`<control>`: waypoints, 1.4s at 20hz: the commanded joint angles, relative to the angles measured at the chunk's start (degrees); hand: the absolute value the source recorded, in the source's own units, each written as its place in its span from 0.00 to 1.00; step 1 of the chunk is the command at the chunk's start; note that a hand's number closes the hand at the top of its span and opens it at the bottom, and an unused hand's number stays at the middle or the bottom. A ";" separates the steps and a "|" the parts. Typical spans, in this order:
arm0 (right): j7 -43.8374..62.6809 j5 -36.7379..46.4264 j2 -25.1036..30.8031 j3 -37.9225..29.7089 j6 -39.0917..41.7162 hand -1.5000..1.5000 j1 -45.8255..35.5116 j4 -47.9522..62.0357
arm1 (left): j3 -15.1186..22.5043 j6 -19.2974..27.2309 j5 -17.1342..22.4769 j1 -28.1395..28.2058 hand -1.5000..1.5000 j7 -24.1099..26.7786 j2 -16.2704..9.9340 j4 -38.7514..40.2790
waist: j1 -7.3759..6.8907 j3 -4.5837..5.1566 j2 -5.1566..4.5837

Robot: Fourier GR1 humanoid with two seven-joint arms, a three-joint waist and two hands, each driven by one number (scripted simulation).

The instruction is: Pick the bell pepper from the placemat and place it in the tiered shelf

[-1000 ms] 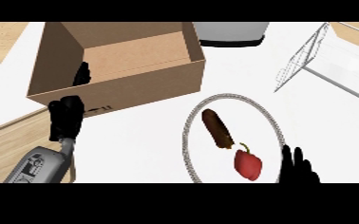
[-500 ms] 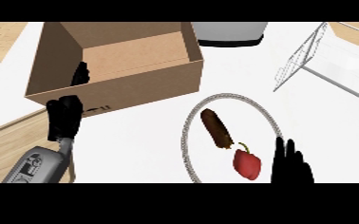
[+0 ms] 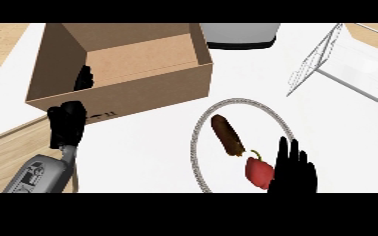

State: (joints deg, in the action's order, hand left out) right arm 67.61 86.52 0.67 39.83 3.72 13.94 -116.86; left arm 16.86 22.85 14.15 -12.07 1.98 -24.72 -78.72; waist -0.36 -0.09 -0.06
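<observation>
Red bell pepper [image 3: 258, 172] lies on the round placemat [image 3: 198, 135], beside a brown item [image 3: 227, 135] (unidentified). Right hand [image 3: 294, 172] just beside the pepper, fingers straight, grasping nothing. Left hand [image 3: 66, 124] by the cardboard box [image 3: 140, 87]; its state cannot be told.

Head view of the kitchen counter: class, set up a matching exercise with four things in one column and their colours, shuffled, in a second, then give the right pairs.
Things:
1. bell pepper
2. cardboard box
3. right hand
4. placemat

Colours:
A. black
B. white with a grey rim
C. red
D. tan

Pairs: 1-C, 2-D, 3-A, 4-B
</observation>
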 commanded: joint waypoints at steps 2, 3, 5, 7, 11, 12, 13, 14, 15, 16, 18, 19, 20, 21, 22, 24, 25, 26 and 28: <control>9.80 -1.59 -0.64 -1.46 0.26 0.00 -2.31 2.46 | 6.02 -4.23 -1.15 -0.93 0.50 -0.31 3.08 -2.50 | 0.81 0.11 -0.11; 11.69 -1.96 -0.64 -0.88 -0.91 0.00 -3.95 4.65 | 3.99 -4.72 0.09 -0.47 0.50 1.23 2.77 -1.93 | 0.45 0.14 -0.17; 10.88 -1.99 -0.64 -2.26 2.11 0.00 -4.44 2.95 | 4.53 -4.74 -0.77 -2.51 0.50 -0.02 2.83 -0.86 | 1.08 0.16 -0.23; 10.34 -3.13 -0.64 -3.53 -1.22 0.00 -5.43 5.65 | 5.14 -5.24 -1.20 0.78 0.50 1.83 2.57 -1.78 | 0.41 0.13 -0.15; 8.72 -5.19 -0.64 -6.13 -0.99 0.00 -6.16 7.92 | 4.90 -4.65 -1.53 -2.31 0.50 -1.61 2.71 -2.61 | 0.66 0.07 -0.12; 8.53 -3.59 -0.64 -4.33 -3.89 0.00 -3.99 9.66 | 6.01 -3.77 -2.29 -0.34 0.50 0.97 4.64 -1.92 | 0.87 0.09 -0.08; 9.28 -2.54 -0.64 -2.46 -3.51 0.00 -3.99 7.98 | 3.74 -5.28 -0.54 -2.68 0.50 -1.05 3.02 -1.98 | 1.09 0.11 0.02; 8.15 -4.35 -0.64 -5.54 -5.68 0.00 -4.29 11.15 | 3.01 -6.03 -0.70 -2.26 0.50 0.46 2.19 -0.37 | 1.02 0.10 -0.18; 6.64 -5.29 -0.65 -7.36 -2.53 0.00 -5.91 9.67 | 3.19 -6.81 -0.96 -1.65 0.50 2.34 2.67 1.68 | 1.08 0.14 -0.24; 8.01 -4.95 -0.65 -4.93 -5.28 0.00 -5.04 11.09 | 5.05 -4.81 -1.69 -0.28 0.50 0.58 4.14 -2.49 | 0.63 0.08 0.00; 6.64 -5.29 -0.65 -5.98 -4.65 0.00 -3.43 9.65 | 4.92 -4.65 -2.07 -0.52 0.50 1.33 4.91 -0.58 | 1.21 0.10 -0.02; 6.96 -5.57 -0.65 -6.11 -5.90 0.00 -4.65 11.45 | 3.79 -6.30 -1.35 -0.54 0.50 -0.13 2.39 -2.33 | 0.67 0.07 0.02; 7.05 -4.58 -0.65 -5.64 -4.46 0.00 -2.80 9.43 | 3.70 -5.53 -1.67 0.15 0.50 -1.02 2.06 -3.91 | 0.70 0.08 0.18; 6.15 -6.54 -0.65 -7.74 -3.53 0.00 -5.35 11.15 | 2.21 -8.13 -0.26 0.10 0.50 1.13 1.29 -1.88 | 0.55 0.11 -0.03; 6.00 -7.44 -0.65 -8.61 -4.02 0.00 -7.16 12.01 | 4.79 -5.91 -1.79 -1.61 0.50 -1.67 3.86 -2.27 | 0.74 0.07 -0.10; 4.89 -7.05 -0.65 -7.91 -5.72 0.00 -4.40 13.76 | 3.48 -5.23 -2.32 -3.42 0.50 -0.66 4.13 -0.17 | 1.32 0.09 -0.12; 5.54 -7.62 -0.65 -6.96 -5.21 0.00 -4.68 12.76 | 3.86 -4.78 -2.88 -2.88 0.50 -0.25 4.61 -0.07 | 1.25 0.10 -0.07; 4.46 -7.23 -0.65 -6.99 -5.03 1.00 -3.03 12.57 | 4.52 -5.54 -2.89 0.70 0.50 0.15 3.49 -2.84 | 0.76 0.09 0.11; 3.65 -7.79 -0.65 -6.81 -2.57 1.00 -3.93 15.72 | 4.16 -5.00 -2.44 -3.65 0.50 -3.71 4.45 -1.92 | 1.14 0.08 -0.07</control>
State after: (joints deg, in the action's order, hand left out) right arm 64.43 79.54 0.45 32.00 -0.29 10.39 -103.40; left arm 15.60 22.58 11.98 -11.58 0.39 -23.35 -79.19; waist -0.17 -0.12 0.14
